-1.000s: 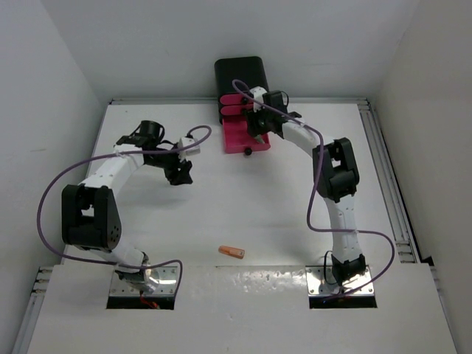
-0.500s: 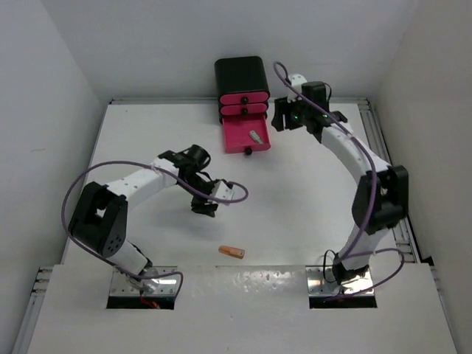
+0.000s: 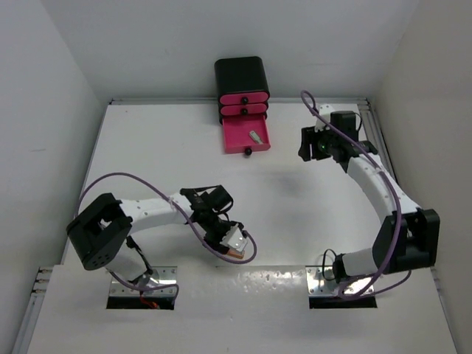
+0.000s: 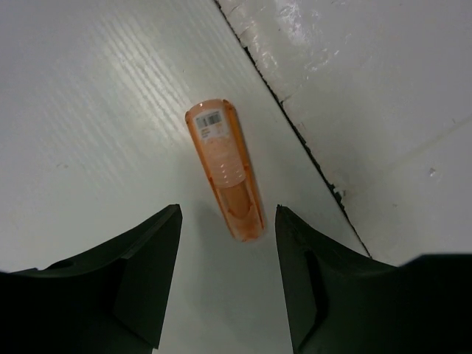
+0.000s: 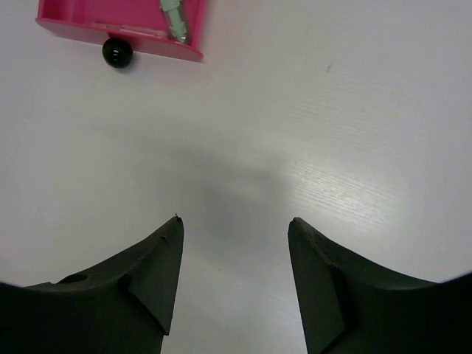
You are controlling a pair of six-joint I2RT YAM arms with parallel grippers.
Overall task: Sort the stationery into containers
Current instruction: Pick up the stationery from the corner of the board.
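An orange stick [image 4: 225, 177] with a white label lies on the table near its front edge. My left gripper [image 4: 228, 210] is open just above it, with the stick's near end between the fingertips but untouched. In the top view the left gripper [image 3: 228, 242] covers the stick. The black box [image 3: 241, 74] stands at the back with two pink drawers shut and the bottom drawer [image 3: 237, 139] pulled out, a pale stick [image 3: 254, 137] inside. My right gripper [image 3: 310, 144] is open and empty to the right of that drawer. The right wrist view shows the drawer's front [image 5: 81, 29], its knob [image 5: 117, 51] and the pale stick [image 5: 174, 21].
A seam and a raised white ledge [image 4: 383, 110] run just beyond the orange stick at the table's near edge. White walls enclose the table on three sides. Purple cables loop beside both arms.
My left gripper swung from mid-table toward the near edge and now hovers over the orange stick. My right gripper pulled back from the open drawer to the right, leaving a pale stick inside.
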